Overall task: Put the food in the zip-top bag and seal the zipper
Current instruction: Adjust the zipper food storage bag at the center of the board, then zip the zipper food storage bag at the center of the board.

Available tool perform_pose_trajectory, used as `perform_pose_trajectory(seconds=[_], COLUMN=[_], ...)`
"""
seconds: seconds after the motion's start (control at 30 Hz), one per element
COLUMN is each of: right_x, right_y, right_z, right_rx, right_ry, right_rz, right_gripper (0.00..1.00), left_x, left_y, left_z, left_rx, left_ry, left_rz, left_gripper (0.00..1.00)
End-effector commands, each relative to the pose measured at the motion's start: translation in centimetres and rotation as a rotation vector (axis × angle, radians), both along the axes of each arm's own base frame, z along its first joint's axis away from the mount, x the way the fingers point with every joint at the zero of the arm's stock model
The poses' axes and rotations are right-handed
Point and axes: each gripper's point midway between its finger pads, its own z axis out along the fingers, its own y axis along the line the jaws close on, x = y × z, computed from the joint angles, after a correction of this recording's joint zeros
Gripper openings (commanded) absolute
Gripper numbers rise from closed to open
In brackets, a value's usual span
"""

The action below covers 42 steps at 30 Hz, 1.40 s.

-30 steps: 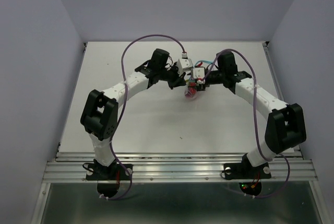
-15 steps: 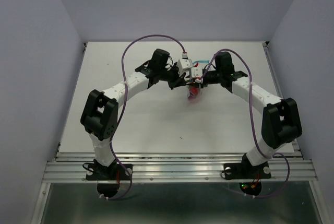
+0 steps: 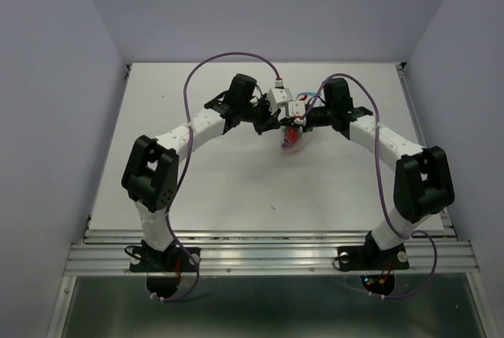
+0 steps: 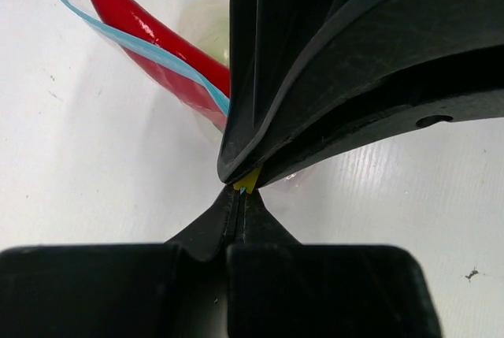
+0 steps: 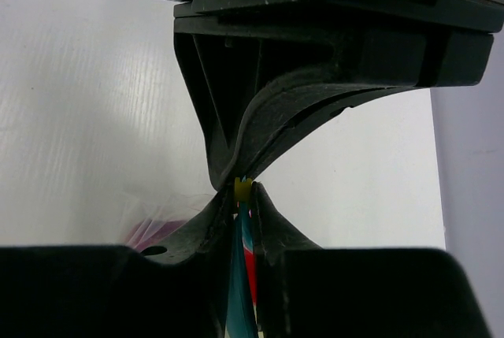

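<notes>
Top external view: the two arms meet over the far middle of the table (image 3: 236,188), and the zip-top bag (image 3: 293,143) lies just below their tips.
The left gripper (image 3: 277,121) is closed tight and the right gripper (image 3: 293,123) is drawn narrow. Both pinch the zipper (image 4: 157,53) at one place, tip against tip, with a small yellow piece (image 4: 246,181) showing there. From the fingers the blue strip runs to the upper right, and the red chili (image 4: 134,19) lies inside the bag, just behind it.
</notes>
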Motion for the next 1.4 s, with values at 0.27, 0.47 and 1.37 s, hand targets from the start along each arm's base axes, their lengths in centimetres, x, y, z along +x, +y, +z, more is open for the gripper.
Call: perform_pose_trajectory(seconds=[0.27,0.47,1.37], right_x=[2.6,3.4,5.4], right_y=[-0.8,-1.6,-4.9], right_z=[2.6,3.3,2.5], right_rx=[-0.014,-0.027,-0.136], right_ry=[-0.066,-0.061,-0.052], right_rz=[-0.105,-0.181,-0.379], right_gripper=[0.01,0.01,0.01], left_x=[1.3,1.5,3.4], left_y=[1.7,2.8,6.8], left_z=[4.8,3.8,0.1], left_rx=[-0.051,-0.039,0.035], left_ry=[-0.120,-0.118,-0.088], left_rz=[0.177,0.259,0.475], left_gripper=[0.00,0.00,0.00])
